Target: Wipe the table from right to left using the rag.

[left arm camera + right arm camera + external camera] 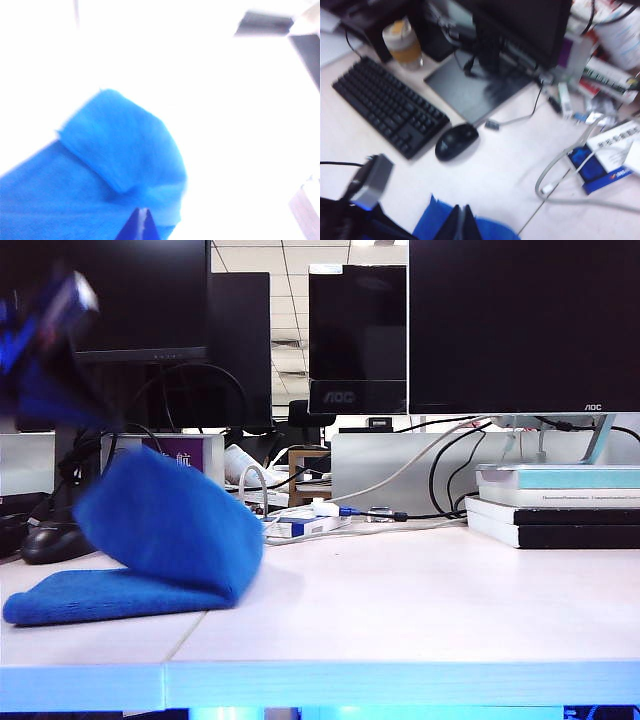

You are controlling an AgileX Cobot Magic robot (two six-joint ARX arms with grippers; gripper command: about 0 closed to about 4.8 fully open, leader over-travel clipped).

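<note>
Your rag (150, 540) lies at the counter's (420, 610) front left corner, one flap lifted and curling back over the flat part. The left tool (142, 225) hangs above it; its tips meet in the wrist view, pinching no cloth that you can see. The right tool (460, 222) is closed too, over the rag's edge near the mouse (456, 141) and keyboard (387, 105).
</note>
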